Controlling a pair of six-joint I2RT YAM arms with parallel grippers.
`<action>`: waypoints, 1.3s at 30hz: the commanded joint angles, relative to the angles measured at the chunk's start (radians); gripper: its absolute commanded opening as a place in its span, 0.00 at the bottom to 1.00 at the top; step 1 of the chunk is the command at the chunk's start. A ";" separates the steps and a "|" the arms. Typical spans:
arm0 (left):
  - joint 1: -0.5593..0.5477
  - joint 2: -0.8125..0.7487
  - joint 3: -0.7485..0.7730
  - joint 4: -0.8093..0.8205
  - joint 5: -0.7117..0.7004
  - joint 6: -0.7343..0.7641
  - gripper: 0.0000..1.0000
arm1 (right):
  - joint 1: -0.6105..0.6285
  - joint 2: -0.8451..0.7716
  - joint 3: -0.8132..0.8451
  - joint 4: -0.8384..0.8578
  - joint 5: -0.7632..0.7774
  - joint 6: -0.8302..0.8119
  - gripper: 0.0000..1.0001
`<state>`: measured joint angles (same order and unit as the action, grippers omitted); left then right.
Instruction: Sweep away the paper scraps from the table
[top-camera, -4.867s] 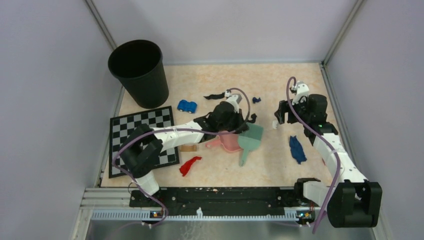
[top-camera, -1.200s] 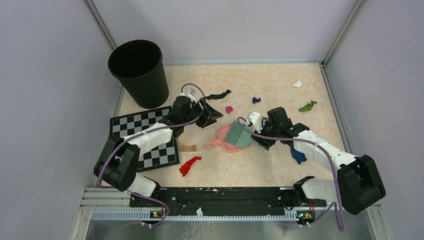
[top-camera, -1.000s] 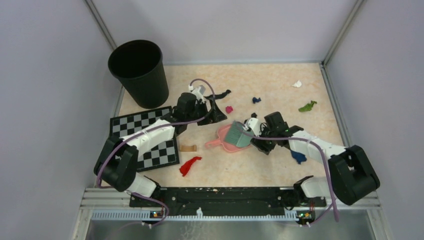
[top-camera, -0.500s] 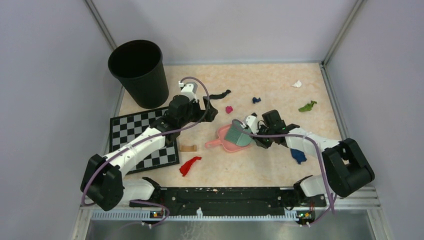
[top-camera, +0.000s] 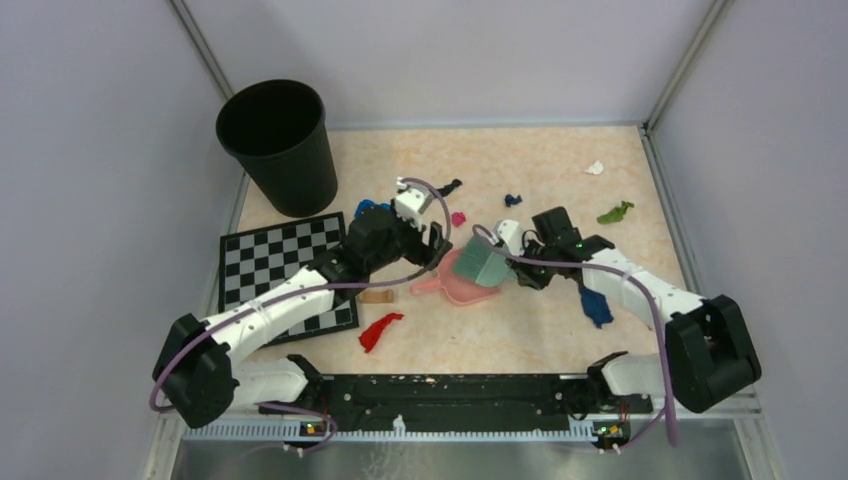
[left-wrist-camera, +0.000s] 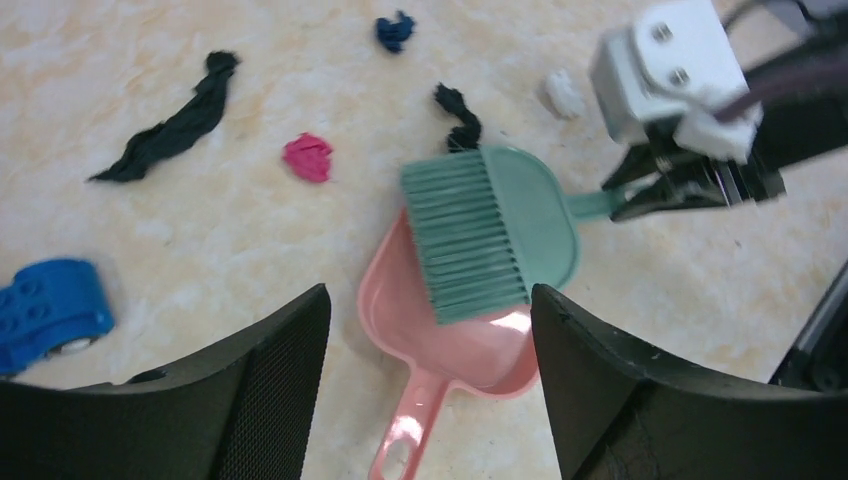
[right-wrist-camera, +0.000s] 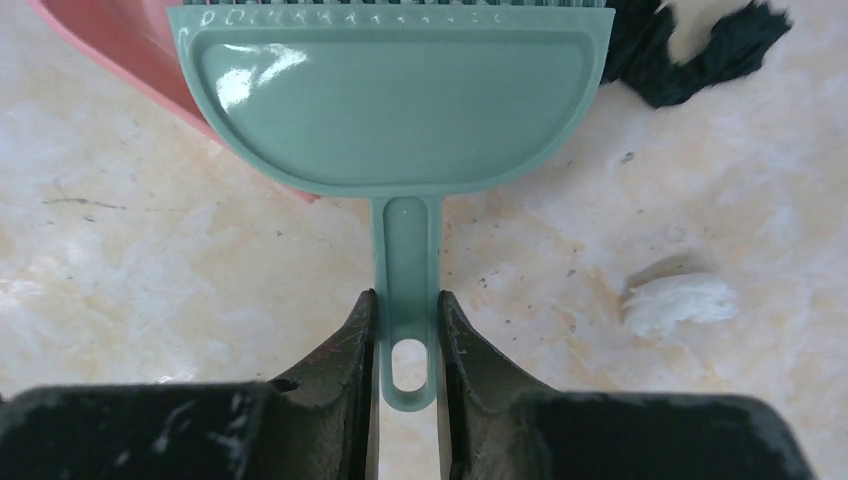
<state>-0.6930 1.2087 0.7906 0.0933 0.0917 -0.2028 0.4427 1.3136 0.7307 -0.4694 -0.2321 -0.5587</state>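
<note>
My right gripper (right-wrist-camera: 405, 300) is shut on the thin handle of the green brush (right-wrist-camera: 390, 100), whose bristles lie over the pink dustpan (top-camera: 455, 288). My left gripper (left-wrist-camera: 428, 295) hangs open above the dustpan (left-wrist-camera: 480, 350), with the pan's handle below the gap and nothing between the fingers. Paper scraps lie scattered on the table (top-camera: 540, 330): red (top-camera: 380, 330), long black (left-wrist-camera: 170, 130), magenta (left-wrist-camera: 307, 157), small dark blue (top-camera: 512, 200), white (top-camera: 595, 168), green (top-camera: 615, 212) and blue (top-camera: 594, 305). A black scrap (right-wrist-camera: 690, 50) and a white one (right-wrist-camera: 680, 300) lie beside the brush.
A black bin (top-camera: 278, 145) stands at the back left. The chequered board (top-camera: 270, 265) lies under my left arm. A blue toy car (top-camera: 370, 209) sits behind the left wrist, and a small brown piece (top-camera: 377, 296) lies left of the dustpan handle.
My left gripper has swung from near the long black scrap to over the dustpan. My right gripper has shut on the brush handle, and the brush has shifted slightly.
</note>
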 joint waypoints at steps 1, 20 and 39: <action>-0.113 -0.031 0.065 -0.030 -0.029 0.259 0.77 | -0.018 -0.082 0.123 -0.105 -0.104 0.034 0.00; -0.396 -0.177 -0.034 -0.140 0.070 0.823 0.71 | -0.029 0.079 0.320 -0.458 -0.712 0.011 0.00; -0.419 -0.102 -0.027 -0.209 0.105 0.855 0.58 | -0.029 0.129 0.339 -0.538 -0.802 -0.043 0.00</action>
<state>-1.1084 1.0771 0.7460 -0.0910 0.1802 0.6407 0.4202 1.4506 1.0302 -0.9924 -0.9573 -0.5610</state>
